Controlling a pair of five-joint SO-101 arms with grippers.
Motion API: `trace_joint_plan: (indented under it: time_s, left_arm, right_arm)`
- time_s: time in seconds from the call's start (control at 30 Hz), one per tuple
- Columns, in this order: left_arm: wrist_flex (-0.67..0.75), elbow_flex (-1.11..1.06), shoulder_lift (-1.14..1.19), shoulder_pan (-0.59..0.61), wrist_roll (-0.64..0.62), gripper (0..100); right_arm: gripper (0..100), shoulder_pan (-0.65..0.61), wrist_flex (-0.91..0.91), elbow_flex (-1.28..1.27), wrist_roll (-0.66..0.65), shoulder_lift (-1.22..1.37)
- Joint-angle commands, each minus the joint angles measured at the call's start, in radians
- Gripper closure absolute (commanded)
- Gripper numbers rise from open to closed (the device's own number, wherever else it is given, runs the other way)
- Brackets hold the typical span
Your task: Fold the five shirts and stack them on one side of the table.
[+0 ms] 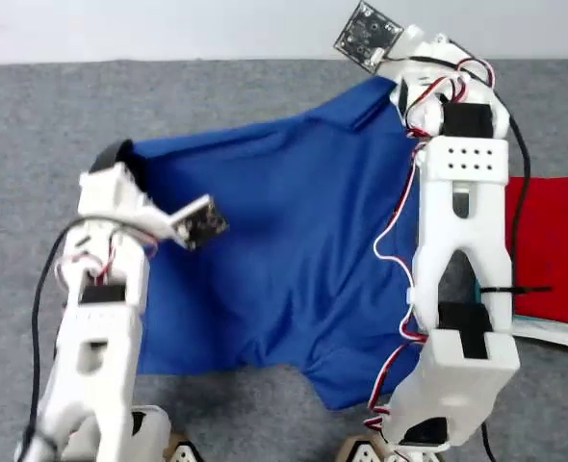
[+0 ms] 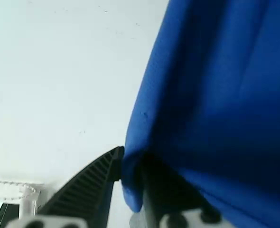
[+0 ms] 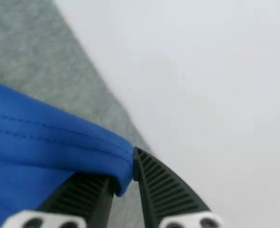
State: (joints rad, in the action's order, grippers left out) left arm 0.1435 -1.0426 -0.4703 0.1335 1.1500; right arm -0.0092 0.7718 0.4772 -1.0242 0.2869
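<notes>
While held up by its far edge above the grey bench [image 1: 34, 125], pinched at both far corners: blue shirt [image 1: 294, 260]. Left jaws clamped on its far-left edge; right jaws clamped on its far-right hem. Just beside the blue shirt's right side, partly behind an arm, red shirt [image 1: 554, 241].

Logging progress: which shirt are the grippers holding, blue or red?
The blue shirt, pinched by left gripper and right gripper; the red shirt lies aside.
</notes>
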Motion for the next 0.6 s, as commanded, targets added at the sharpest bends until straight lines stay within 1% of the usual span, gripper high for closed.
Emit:
trace_joint_plan:
  time_s: [0.0, 0.1, 0.23, 0.3, 0.4, 0.57]
  left_arm:
    - [0.071, 0.213, 0.213, -0.002, 0.0, 98]
    - [0.075, 0.377, 0.373, -0.002, 0.0, 98]
    - [0.072, 0.591, 0.523, -0.002, 0.0, 98]
    - [0.071, 0.679, 0.578, -0.002, 0.0, 98]
    - [0.071, 0.78, 0.644, -0.003, 0.0, 98]
    - [0.071, 0.874, 0.715, -0.002, 0.003, 98]
  right_arm:
    - [98.7, 0.001, -0.11, 0.009, 0.015, 0.022]
    - [98.7, 0.002, -0.203, 0.009, 0.012, 0.064]
    - [98.7, 0.008, -0.337, 0.009, 0.009, 0.107]
    - [98.7, 0.007, -0.389, 0.009, -0.028, 0.124]
    - [98.7, -0.005, -0.45, 0.009, -0.106, 0.142]
    - [98.7, -0.018, -0.559, 0.009, -0.11, 0.16]
